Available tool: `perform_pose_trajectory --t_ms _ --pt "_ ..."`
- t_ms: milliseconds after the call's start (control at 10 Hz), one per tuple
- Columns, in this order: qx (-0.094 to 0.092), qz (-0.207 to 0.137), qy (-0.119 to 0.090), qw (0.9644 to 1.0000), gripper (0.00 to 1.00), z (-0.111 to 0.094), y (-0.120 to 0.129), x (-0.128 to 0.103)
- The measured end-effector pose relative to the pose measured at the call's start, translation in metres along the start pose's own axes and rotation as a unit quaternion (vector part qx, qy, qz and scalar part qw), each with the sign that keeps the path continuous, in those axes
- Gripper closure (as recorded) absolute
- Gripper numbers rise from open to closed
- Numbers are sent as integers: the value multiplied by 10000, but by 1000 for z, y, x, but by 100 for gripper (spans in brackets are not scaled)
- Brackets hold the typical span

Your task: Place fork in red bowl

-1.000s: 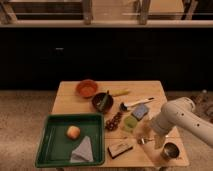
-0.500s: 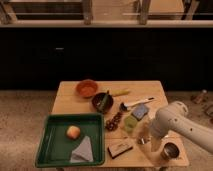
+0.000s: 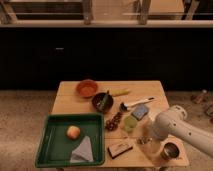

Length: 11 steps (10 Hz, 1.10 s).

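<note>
We see that the gripper (image 3: 149,137) has swung lower over the table's front right, whether open or closed we cannot tell, by what seems the fork (image 3: 142,141), well apart from the red bowl (image 3: 87,88), so pickup likely comes next.

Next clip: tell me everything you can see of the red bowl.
The red bowl is small, round and orange-red, with a plain rim; its material cannot be told. It stands upright near the back left of the wooden table, and nothing shows inside it. The dark bowl sits close at its front right; whether they touch cannot be told. The gripper is low over the table's front right, well apart from the red bowl.
</note>
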Motion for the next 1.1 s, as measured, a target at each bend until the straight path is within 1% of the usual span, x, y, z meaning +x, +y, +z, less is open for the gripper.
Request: perform_pose_trajectory --t_ms 300,700,1100 --pt "-76 72 10 9999 20 5 6 5" --pt "-79 177 79 9998 20 12 12 10" --pt "-143 345 43 9993 20 16 15 19"
